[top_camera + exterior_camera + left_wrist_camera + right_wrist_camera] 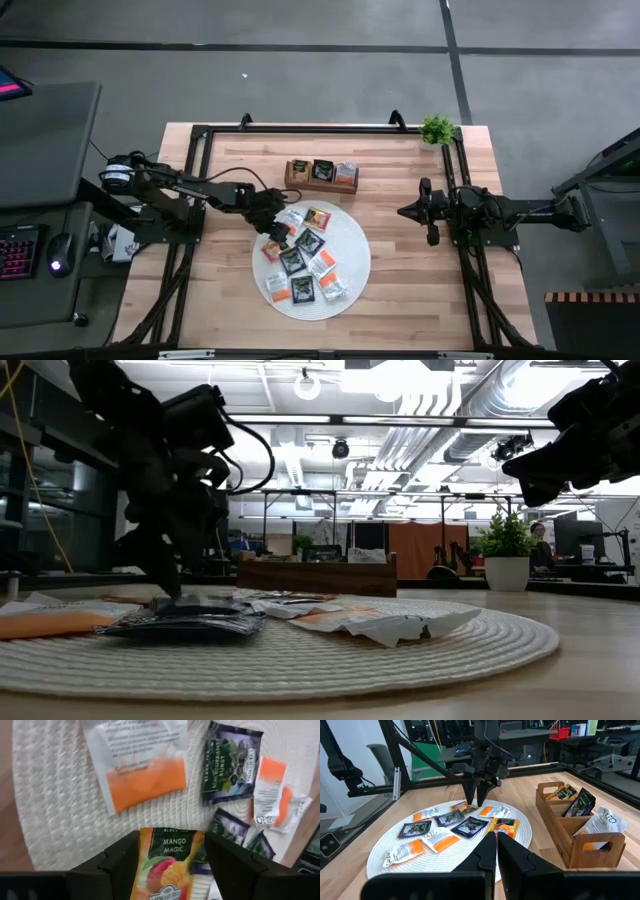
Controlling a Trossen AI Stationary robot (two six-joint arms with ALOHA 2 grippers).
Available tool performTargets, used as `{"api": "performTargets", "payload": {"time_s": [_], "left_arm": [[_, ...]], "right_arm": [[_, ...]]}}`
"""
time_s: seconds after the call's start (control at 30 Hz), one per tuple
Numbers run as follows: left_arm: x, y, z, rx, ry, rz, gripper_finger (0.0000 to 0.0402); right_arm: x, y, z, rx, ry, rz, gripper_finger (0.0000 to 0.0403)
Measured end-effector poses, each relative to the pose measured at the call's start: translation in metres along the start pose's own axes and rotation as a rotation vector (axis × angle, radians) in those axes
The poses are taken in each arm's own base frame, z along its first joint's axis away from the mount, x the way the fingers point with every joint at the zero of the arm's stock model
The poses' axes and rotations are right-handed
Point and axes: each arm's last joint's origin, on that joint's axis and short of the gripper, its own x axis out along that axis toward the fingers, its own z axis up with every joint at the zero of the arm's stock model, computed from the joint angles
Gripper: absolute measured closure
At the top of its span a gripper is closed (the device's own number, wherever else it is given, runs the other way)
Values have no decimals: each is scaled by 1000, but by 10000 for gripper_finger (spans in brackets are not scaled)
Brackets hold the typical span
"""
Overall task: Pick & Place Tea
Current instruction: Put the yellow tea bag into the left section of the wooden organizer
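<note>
Roughly three sachets sit in the brown wooden tray [321,185], about ten remain on the round white woven mat [352,262]; left gripper [170,865], jaws parted, straddles an orange mango tea sachet [167,865], grip unconfirmed.

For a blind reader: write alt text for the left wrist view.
The left gripper straddles an orange mango tea sachet on the round white woven mat. Beyond it lie a white-and-orange sachet and a black sachet.
</note>
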Motion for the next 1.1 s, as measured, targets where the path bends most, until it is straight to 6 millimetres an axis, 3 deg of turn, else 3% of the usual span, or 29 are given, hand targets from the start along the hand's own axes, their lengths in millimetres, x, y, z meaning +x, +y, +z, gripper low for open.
{"api": "performTargets", "payload": {"time_s": [1.1], "left_arm": [[2,6,-14,120,-79,254,181]], "right_arm": [[0,0,0,0,-3,1,391]]}}
